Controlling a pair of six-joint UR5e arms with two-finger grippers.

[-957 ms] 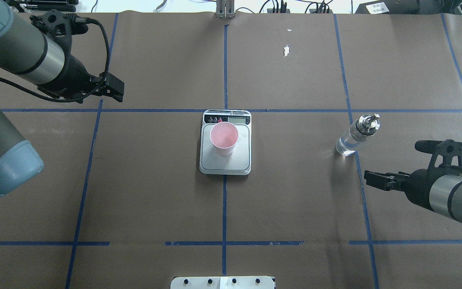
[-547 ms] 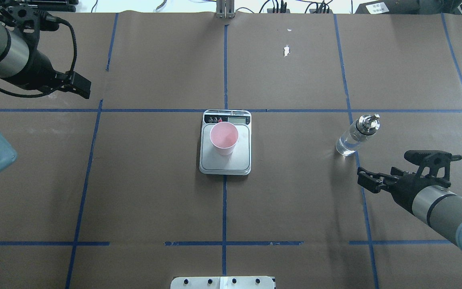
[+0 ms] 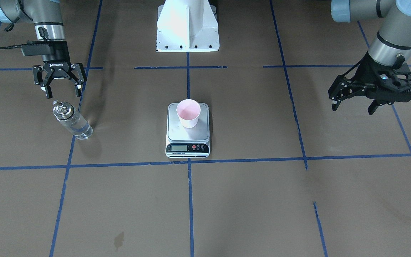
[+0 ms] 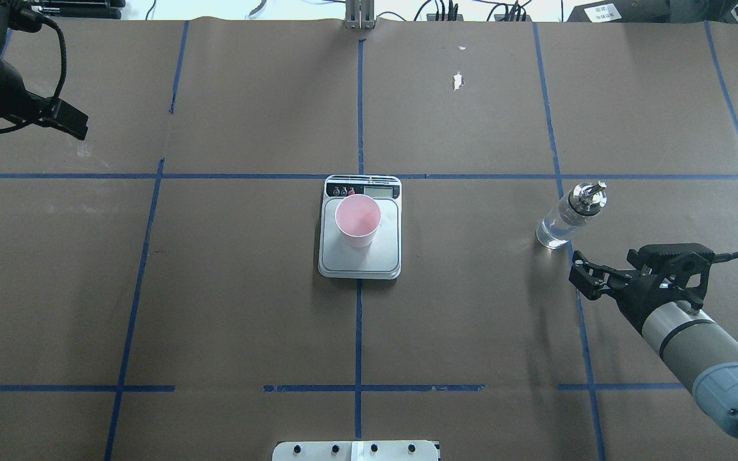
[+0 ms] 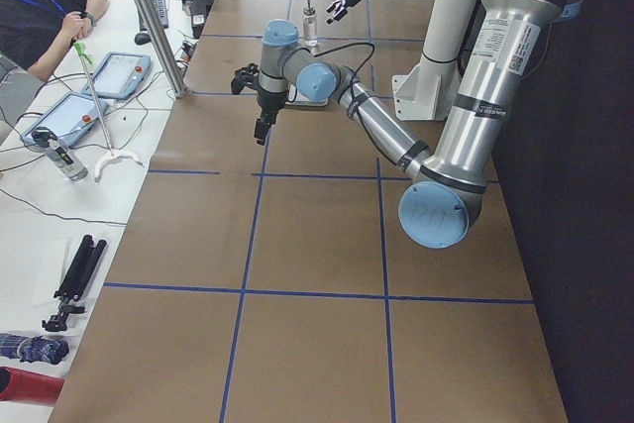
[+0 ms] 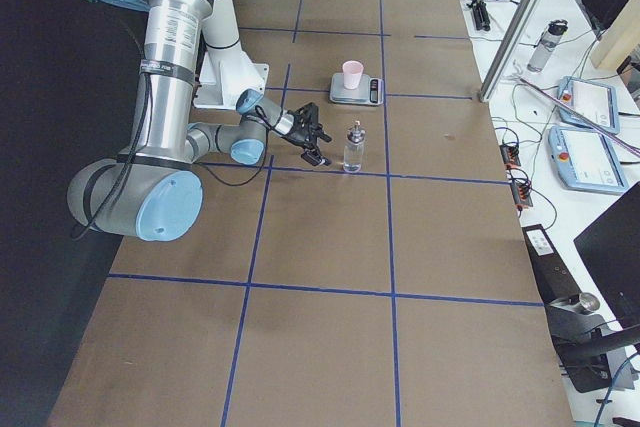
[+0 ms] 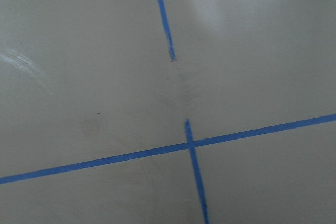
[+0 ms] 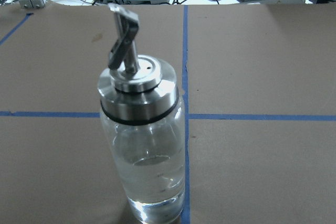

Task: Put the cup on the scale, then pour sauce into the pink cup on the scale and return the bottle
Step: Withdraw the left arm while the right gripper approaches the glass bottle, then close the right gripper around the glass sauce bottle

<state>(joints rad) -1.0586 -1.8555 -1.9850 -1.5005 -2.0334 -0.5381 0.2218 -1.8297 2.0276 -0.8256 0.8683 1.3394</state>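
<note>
The pale pink cup [image 3: 188, 112] [image 4: 357, 221] stands upright on the scale [image 3: 177, 135] [image 4: 389, 257], at the table's middle. The clear glass bottle [image 3: 71, 123] [image 4: 564, 221] stands apart on the robot's right, with clear sauce [image 8: 152, 182] low inside it. My right gripper [image 3: 62, 94] [image 4: 579, 275] is open and empty, just short of the bottle on the robot's side, and faces it. The bottle stands large left of centre in the right wrist view [image 8: 142, 145]. My left gripper [image 3: 353, 109] [image 4: 74, 125] is open and empty, far off at the table's left.
The white robot base [image 3: 187, 28] is at the near middle edge. Blue tape lines [image 4: 359, 109] cross the brown table cover. Tablets and cables lie on the operators' desk [image 6: 590, 137]. A person [image 5: 40, 7] sits there.
My left arm has drawn back further to the left and away from the scale. My right gripper has swung round and moved closer to the bottle. Cup, scale and bottle have not moved.
</note>
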